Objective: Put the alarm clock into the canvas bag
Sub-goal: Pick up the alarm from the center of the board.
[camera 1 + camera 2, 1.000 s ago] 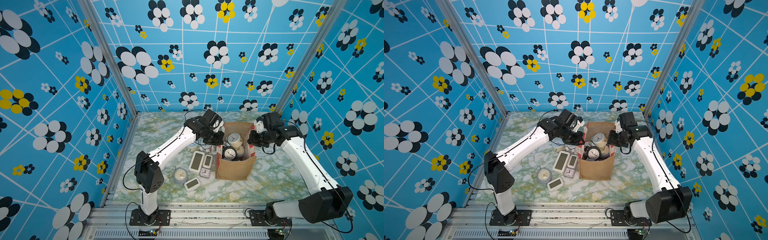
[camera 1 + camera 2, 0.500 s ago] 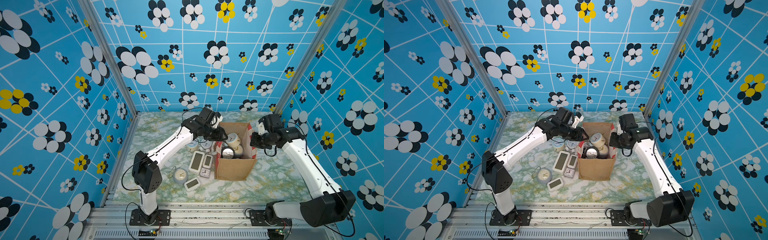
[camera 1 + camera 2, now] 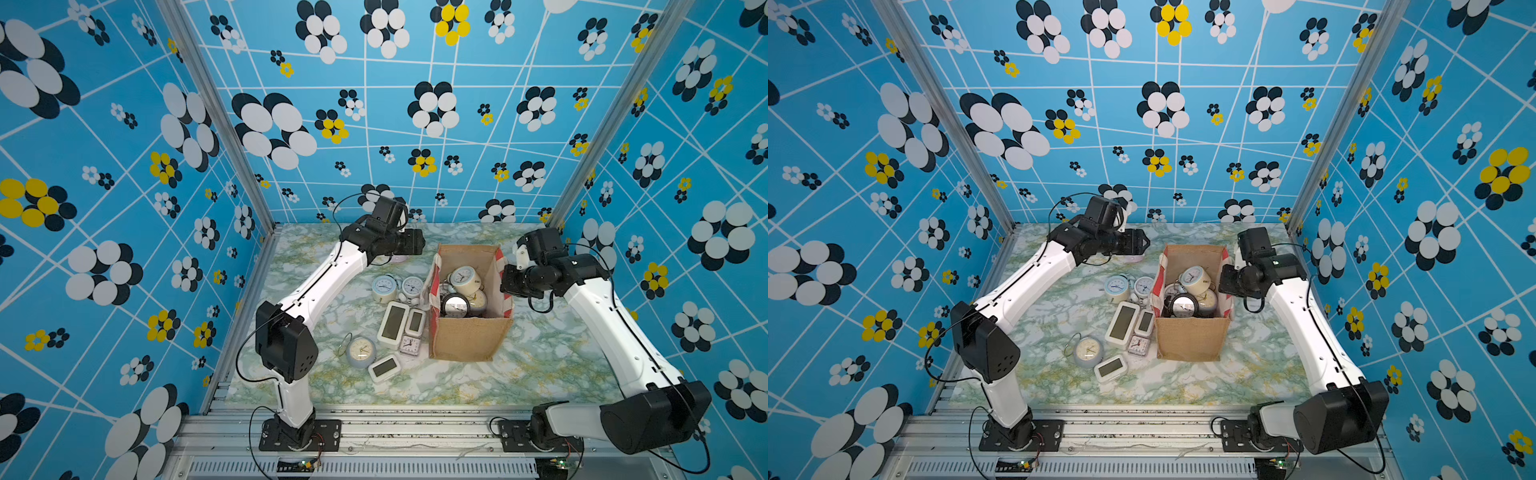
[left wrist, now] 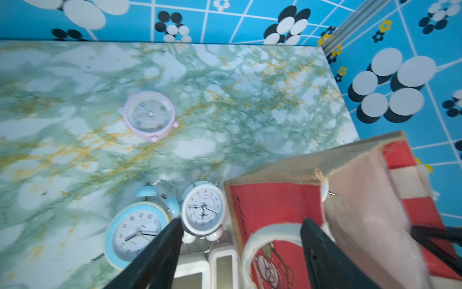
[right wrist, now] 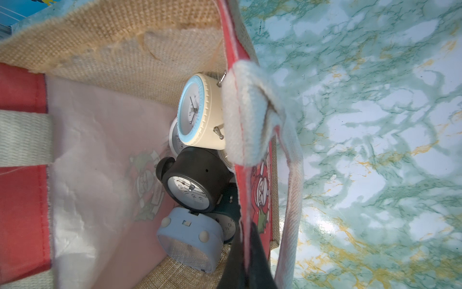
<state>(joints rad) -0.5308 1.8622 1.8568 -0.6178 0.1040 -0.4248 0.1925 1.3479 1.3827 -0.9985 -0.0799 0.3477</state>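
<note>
The left claw [image 4: 241,250] hangs with its fingers spread wide and nothing between them, just off the canvas bag [image 3: 469,340], near the bag's far corner on the left arm's side. The right claw [image 5: 250,265] is pinched together on the bag's red side wall on the opposite side, holding the mouth open. Inside the bag a cream alarm clock [image 3: 464,279] lies tilted on top of a pile, with a black alarm clock [image 3: 455,305] beside it.

Likely trouble: in the left wrist view the bag's white handle [image 4: 270,228] appears between the open fingers. A careless swing could hook it and drag or tip the soft bag, spilling the pile. If the right claw tugs or slips, the wall could fold inward and narrow the mouth.

More clocks lie on the worktop [image 3: 540,365]. A pink alarm clock [image 4: 149,115] sits alone beyond the bag's far corner, partly hidden under the left arm in both top views. Two bell clocks [image 3: 384,286] stand together, the nearer one just beside the bag wall. Two white digital clocks [image 3: 394,324] and a small square clock [image 3: 409,345] crowd the same wall. A round grey clock [image 3: 360,351] and a small digital clock [image 3: 384,368] lie farther out. This crowding leaves little room for spread fingers, so a reach for one could knock its neighbours.
</note>
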